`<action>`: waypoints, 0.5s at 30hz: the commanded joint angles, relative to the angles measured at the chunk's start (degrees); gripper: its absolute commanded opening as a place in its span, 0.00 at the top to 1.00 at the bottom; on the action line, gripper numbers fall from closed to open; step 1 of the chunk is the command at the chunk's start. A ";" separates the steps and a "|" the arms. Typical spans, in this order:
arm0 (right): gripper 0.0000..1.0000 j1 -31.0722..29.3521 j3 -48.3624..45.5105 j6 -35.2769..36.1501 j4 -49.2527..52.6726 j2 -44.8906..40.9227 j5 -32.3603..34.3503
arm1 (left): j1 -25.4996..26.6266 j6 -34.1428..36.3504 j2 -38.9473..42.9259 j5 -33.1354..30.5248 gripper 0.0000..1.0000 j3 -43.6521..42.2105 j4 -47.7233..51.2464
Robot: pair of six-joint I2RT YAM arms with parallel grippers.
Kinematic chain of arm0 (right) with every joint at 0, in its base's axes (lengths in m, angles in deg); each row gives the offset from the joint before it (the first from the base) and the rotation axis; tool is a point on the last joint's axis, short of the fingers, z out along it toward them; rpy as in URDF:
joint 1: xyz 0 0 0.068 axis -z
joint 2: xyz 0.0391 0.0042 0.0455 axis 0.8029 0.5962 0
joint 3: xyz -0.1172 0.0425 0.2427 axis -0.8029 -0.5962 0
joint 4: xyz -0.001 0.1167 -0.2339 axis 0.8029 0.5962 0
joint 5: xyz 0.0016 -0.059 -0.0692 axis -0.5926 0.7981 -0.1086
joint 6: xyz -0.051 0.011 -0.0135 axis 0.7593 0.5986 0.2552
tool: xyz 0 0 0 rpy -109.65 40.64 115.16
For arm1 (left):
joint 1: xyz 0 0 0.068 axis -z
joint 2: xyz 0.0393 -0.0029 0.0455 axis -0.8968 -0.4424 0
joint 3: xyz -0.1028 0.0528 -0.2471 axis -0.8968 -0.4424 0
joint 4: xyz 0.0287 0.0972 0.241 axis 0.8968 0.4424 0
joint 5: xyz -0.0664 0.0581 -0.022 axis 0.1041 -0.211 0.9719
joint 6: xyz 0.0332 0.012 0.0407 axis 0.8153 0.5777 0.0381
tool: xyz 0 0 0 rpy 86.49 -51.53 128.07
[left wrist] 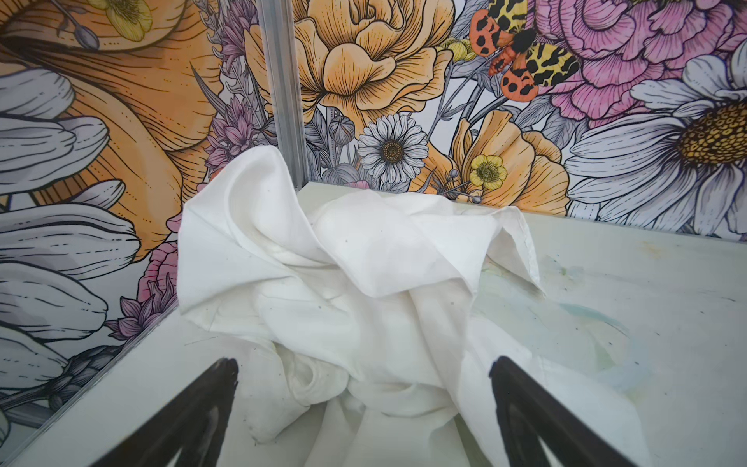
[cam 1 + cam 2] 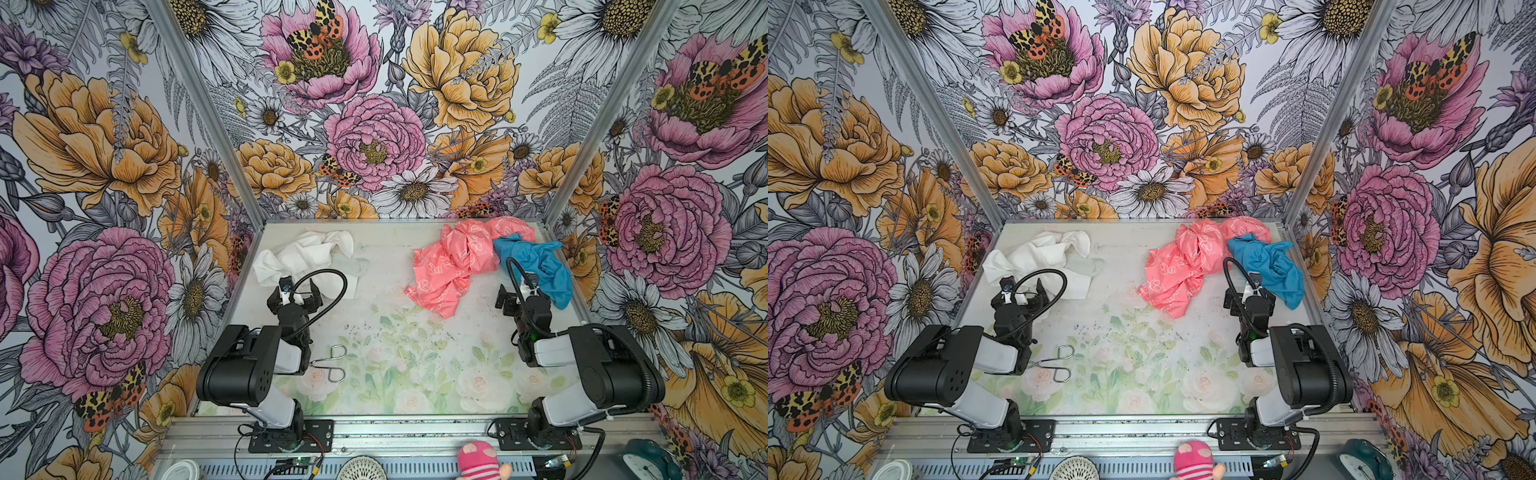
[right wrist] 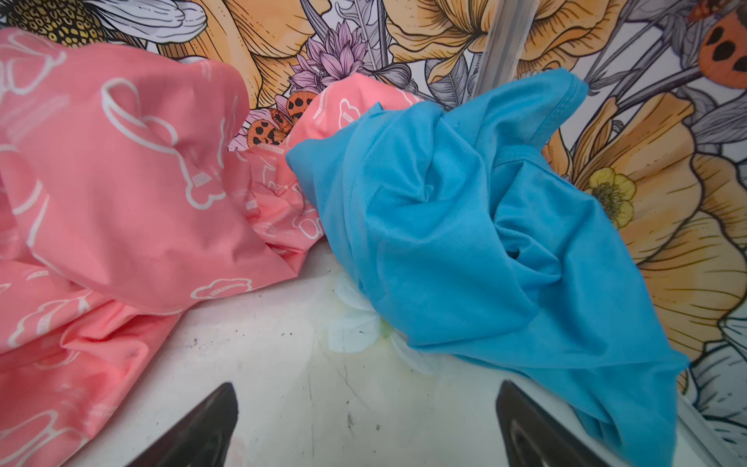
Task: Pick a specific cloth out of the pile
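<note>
Left wrist view looks out between two black fingers [image 1: 218,380] spread fully apart and holding nothing; under and ahead of them lies the crumpled plain white thin fabric cloth [image 1: 364,263]. In both top views it sits alone in the far left corner of the pale floral-printed table [image 2: 395,340], well apart from the pile, with the left gripper [image 2: 300,291] over its near edge. A good grip, I judge, comes down on a bunched ridge of folds, not the flat single flap, then lifts high, since the limp weave will trail. Bent-wire metal tongs [image 2: 334,365] lie beside the left arm. Further right, the coral-pink cloth with white outline print [image 2: 449,266] looks crisp and puffed. Touching it is the soft matt plain blue cloth [image 2: 536,259] with a stitched hem. The right gripper [image 2: 519,297] faces both, wide open and empty
</note>
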 commanded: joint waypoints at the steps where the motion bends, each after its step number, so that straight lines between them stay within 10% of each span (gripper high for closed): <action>1: 0.00 0.36 3.87 0.74 1.48 0.25 -3.18 | -0.39 -0.03 0.41 1.49 0.01 5.23 7.59; 15: 0.01 0.40 4.91 -0.73 3.54 0.15 0.63 | -0.78 -0.52 0.47 1.86 0.01 6.93 11.14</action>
